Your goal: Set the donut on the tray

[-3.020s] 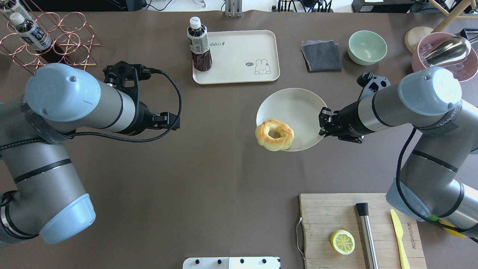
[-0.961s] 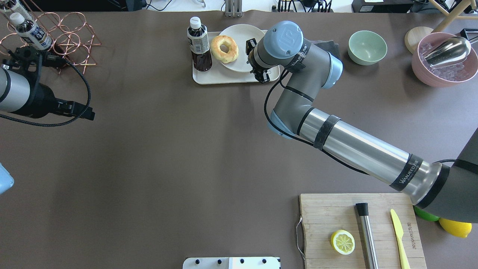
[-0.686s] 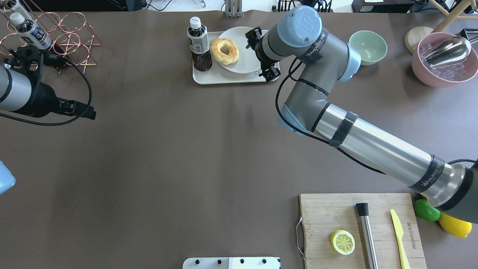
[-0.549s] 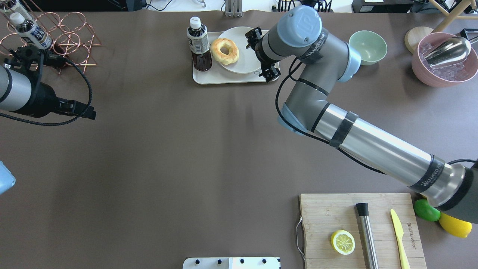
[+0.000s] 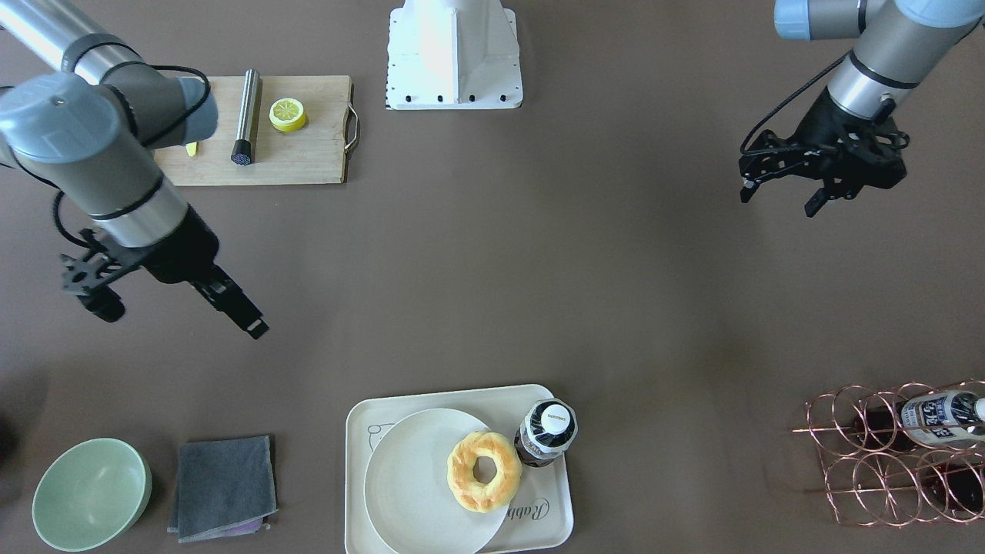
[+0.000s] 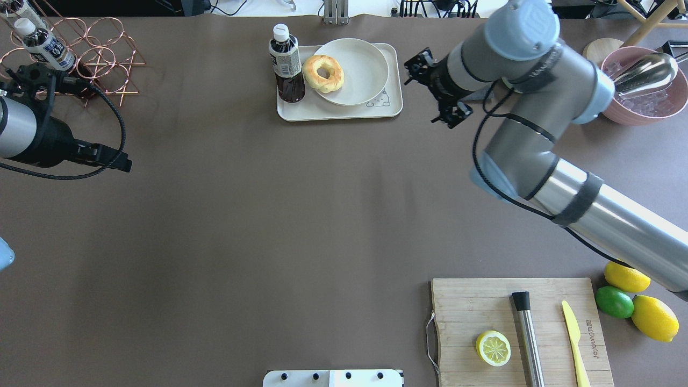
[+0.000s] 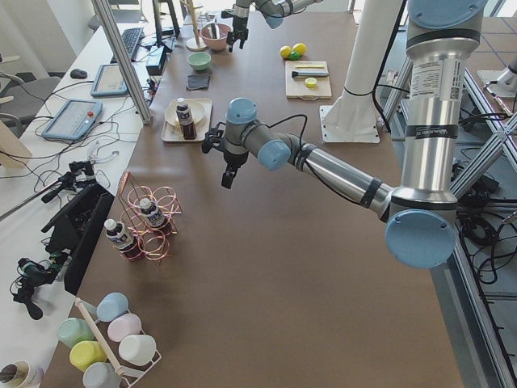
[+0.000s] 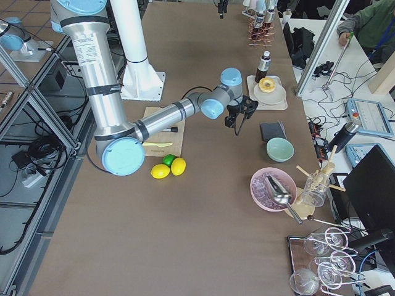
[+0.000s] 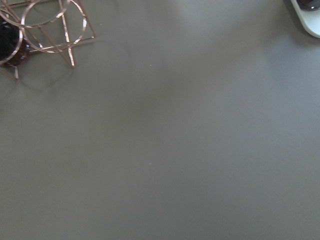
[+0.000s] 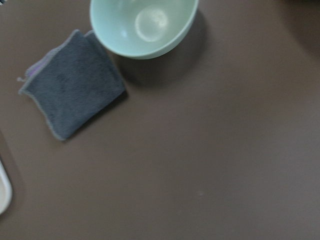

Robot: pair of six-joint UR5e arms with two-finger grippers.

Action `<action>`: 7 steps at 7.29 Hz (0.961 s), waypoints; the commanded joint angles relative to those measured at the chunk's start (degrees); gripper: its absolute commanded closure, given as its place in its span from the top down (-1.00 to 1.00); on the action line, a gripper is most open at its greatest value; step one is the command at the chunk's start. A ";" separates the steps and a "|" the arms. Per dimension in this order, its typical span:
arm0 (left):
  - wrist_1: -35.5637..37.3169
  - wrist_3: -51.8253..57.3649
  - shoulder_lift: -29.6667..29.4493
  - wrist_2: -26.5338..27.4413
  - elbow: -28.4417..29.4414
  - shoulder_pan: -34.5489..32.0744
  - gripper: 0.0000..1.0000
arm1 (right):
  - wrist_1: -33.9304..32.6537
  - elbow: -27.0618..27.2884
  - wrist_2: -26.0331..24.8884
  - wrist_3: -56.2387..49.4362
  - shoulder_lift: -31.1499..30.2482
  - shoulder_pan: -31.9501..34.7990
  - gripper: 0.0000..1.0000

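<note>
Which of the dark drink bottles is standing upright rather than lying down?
The white-capped bottle on the cream-white rectangular tray, next to the golden ring-shaped donut; the other bottles lie in the copper wire rack.

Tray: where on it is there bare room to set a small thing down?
The tray strip nearest the robot, between its rim and the plate, is bare, and so is the far corner behind the bottle. The rest is crowded: bottle, donut and plate stand close together.
</note>
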 commanded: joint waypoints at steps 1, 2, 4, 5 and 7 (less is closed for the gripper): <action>0.53 20.19 1.23 -6.31 8.53 -14.06 0.97 | -0.08 2.49 1.77 -31.91 -17.39 10.10 1.00; 0.53 25.65 1.40 -6.31 11.52 -17.59 0.97 | -0.60 1.61 2.03 -48.48 -23.11 16.50 1.00; 1.49 33.58 3.43 -6.23 16.18 -24.19 0.97 | -19.56 1.95 1.86 -81.36 -23.35 33.10 1.00; 3.24 36.48 3.77 -5.88 18.56 -25.43 0.97 | -25.59 1.43 1.77 -90.31 -22.38 37.27 1.00; 3.26 37.13 3.08 -2.99 24.88 -25.53 0.97 | -27.14 1.43 1.77 -91.89 -22.64 39.59 1.00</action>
